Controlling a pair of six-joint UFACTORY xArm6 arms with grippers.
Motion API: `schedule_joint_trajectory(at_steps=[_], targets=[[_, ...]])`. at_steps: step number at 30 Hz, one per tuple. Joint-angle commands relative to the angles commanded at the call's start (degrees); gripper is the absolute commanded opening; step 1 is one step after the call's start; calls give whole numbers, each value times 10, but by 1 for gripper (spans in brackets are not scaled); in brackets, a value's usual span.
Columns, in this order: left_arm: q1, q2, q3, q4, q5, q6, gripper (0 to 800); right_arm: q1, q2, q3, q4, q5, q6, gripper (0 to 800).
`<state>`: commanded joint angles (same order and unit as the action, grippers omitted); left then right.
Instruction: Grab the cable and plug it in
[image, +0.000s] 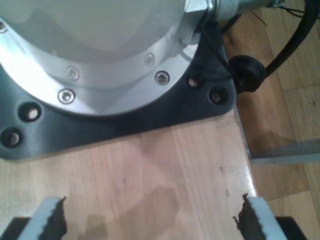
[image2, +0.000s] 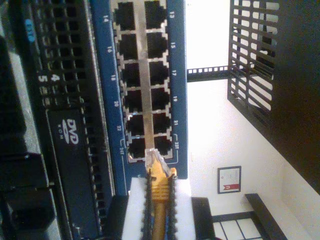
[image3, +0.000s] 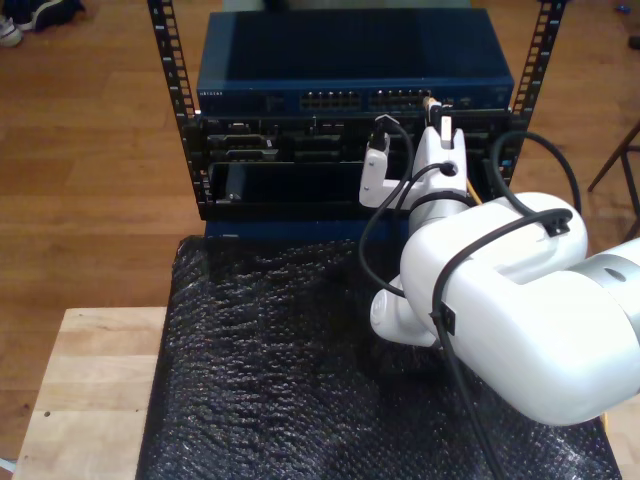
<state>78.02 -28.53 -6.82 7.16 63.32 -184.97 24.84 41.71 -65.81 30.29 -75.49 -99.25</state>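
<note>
Yellow cable (image2: 159, 200) pinched between the two pads of my second gripper (image2: 159, 172), clear plug tip (image2: 152, 159) sticking out past the pads and sitting right at the edge of the port block, just short of the highest-numbered pair of sockets near the labels 23 and 24; whether the tip touches the metal strip between the two socket columns cannot be told. Blue network switch (image2: 177, 75) directly ahead of the plug, two columns of dark sockets running away from it, white numbers 13 to 24 beside them. Black unit with a DVD logo (image2: 70, 131) alongside the switch, slotted grille above it. In the exterior view, same cable (image3: 432, 101) seen as a small yellow bit at about 1 o'clock from picture centre, held up against the switch (image3: 350, 60) on top of the rack (image3: 200, 150), white arm (image3: 500, 300) reaching in from 4 o'clock over a black bubble-wrap sheet (image3: 260, 380). Wooden table (image3: 90, 390) at 8 o'clock. My first gripper (image: 155, 215) spread wide with nothing between its serrated pads (image: 47, 215), hanging over pale wood (image: 150, 170), a round metal arm base on a black plate (image: 100, 125) just beyond.
</note>
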Motion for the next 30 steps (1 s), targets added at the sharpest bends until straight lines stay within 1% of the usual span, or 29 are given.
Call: schedule_joint_trajectory(at_steps=[20,30], targets=[[0,0,0,0,0,0,800,1,-3,0,0,-1,1,0],[0,0,0,0,0,0,800,2,-2,-11,0,-1,0,0]])
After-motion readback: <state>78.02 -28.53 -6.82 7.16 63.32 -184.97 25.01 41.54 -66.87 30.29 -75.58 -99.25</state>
